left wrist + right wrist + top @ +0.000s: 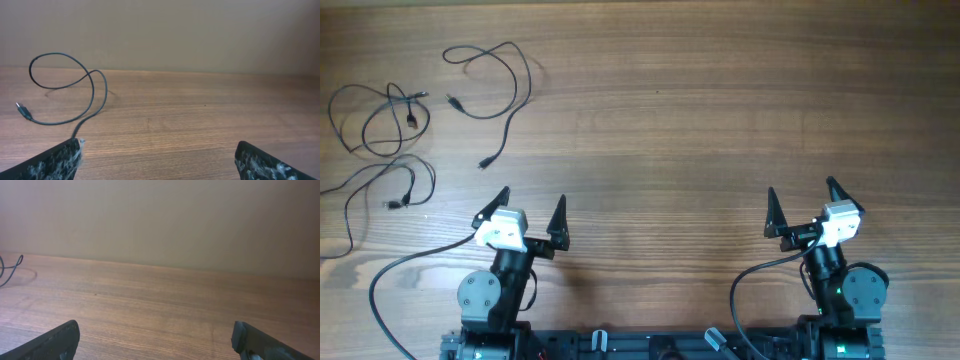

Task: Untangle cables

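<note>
Thin black cables lie at the far left of the wooden table [700, 120]. One loose strand [485, 161] curls apart from the others, ending in a small plug. Left of it, a looped cable [392, 112] and another strand [408, 190] lie close together, and I cannot tell whether they touch. My left gripper [532, 196] stands open just below and right of that plug, with nothing between its fingers. In the left wrist view the same strand [93, 92] loops ahead of the open gripper [159, 145]. My right gripper [801, 187] [155, 326] is open over bare wood far from the cables; only a cable's bend [10, 270] shows at its view's left edge.
Both arm bases [650, 340] sit at the near table edge, with thicker black arm cords [390, 275] looping beside them. A plain wall [170, 30] rises behind the table's far edge.
</note>
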### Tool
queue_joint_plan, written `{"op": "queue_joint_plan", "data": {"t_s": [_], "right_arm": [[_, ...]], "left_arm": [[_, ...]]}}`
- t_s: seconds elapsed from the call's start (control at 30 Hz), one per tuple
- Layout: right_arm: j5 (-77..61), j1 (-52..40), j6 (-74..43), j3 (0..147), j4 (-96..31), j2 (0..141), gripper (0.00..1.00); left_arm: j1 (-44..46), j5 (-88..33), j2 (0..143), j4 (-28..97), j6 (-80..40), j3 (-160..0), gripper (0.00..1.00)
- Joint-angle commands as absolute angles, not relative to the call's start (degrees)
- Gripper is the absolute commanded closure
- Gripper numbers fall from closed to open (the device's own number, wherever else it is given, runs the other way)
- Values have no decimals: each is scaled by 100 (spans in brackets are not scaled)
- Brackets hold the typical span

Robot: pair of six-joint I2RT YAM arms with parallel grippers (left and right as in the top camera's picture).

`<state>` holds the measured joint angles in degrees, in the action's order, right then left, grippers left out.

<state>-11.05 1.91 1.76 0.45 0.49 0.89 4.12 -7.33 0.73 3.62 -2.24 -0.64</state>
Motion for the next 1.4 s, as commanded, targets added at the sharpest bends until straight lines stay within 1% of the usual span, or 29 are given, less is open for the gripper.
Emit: {"op": "queue_joint_plan", "data": {"t_s": [0.0, 0.03, 0.2, 0.43, 1.37], "right_arm": [[-1028, 167, 145, 30, 75, 27, 0], [-1028, 167, 143, 30, 75, 27, 0], [-1028, 167, 145, 30, 75, 27, 0], [-1028, 167, 143, 30, 75, 27, 0], [-1028, 167, 141, 30, 75, 27, 0]], "left_arm": [[440, -725, 21, 405, -528, -32, 0], [438, -720, 21, 405, -764, -32, 0], [436, -692, 21, 405, -768, -32, 0], [434, -764, 21, 408, -167, -32, 0], [434, -742, 25, 381, -322, -32, 0]]}}
